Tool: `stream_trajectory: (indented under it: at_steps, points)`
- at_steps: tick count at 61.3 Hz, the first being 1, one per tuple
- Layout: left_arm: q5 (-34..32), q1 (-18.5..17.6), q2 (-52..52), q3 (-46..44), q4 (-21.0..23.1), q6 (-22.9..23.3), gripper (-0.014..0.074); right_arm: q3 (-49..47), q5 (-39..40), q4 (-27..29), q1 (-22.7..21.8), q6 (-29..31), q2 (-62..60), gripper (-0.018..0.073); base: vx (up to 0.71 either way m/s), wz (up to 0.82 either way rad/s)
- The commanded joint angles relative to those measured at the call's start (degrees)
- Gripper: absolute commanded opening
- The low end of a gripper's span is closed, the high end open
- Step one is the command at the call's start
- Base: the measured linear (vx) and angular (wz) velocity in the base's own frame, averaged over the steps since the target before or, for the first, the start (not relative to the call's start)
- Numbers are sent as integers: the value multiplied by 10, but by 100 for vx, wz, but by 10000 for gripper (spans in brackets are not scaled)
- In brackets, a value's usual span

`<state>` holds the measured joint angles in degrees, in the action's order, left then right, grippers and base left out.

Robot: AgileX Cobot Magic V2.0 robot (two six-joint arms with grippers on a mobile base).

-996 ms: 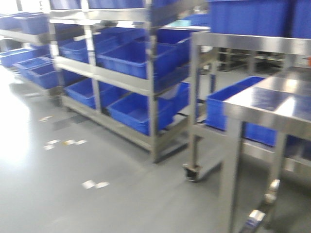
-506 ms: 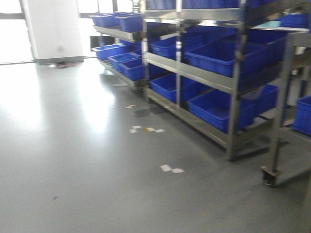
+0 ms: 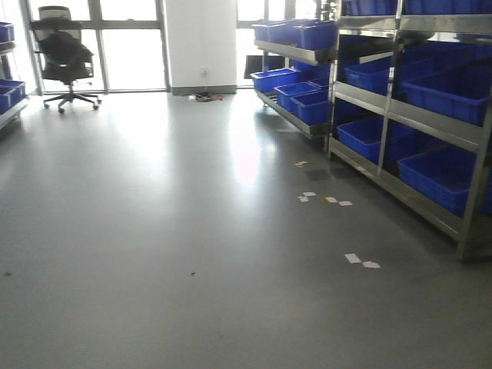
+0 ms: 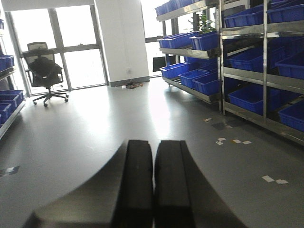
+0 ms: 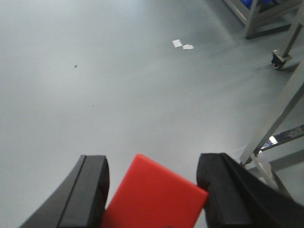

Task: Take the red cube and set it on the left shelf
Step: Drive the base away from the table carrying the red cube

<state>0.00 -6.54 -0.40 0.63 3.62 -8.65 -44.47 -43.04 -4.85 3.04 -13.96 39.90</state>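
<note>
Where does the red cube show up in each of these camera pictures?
Front-facing view: not in it.
Left wrist view: not in it; only the closed left gripper shows at the bottom.
Right wrist view: the red cube sits at bottom centre, between the right gripper fingers.
Shared landmark: the pair of white paper scraps on the floor, also seen from the left wrist and the right wrist.

Black fingers (image 5: 88, 190) — red cube (image 5: 154, 197), blue bins (image 3: 442, 173)

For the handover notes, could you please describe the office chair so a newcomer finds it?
Look to the tall windows at the hall's far end. Left of the white pillar stands the office chair, the only black seat among blue bins.
</note>
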Motion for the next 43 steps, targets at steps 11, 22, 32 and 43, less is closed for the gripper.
stream_trajectory:
  at_steps: [11, 22, 32, 43]
  points:
    - [-48, -4, 5, 13, 2, -1, 106, -21, 38, -8, -3, 6, 1, 58, -27, 27]
    - [-48, -4, 5, 13, 2, -1, 106, -21, 38, -8, -3, 6, 1, 58, -23, 32]
    - [-48, -4, 5, 13, 2, -1, 106, -21, 37, -8, -3, 6, 1, 58, -16, 39]
    - [-48, -4, 5, 13, 2, -1, 106, -21, 37, -8, -3, 6, 1, 58, -5, 37]
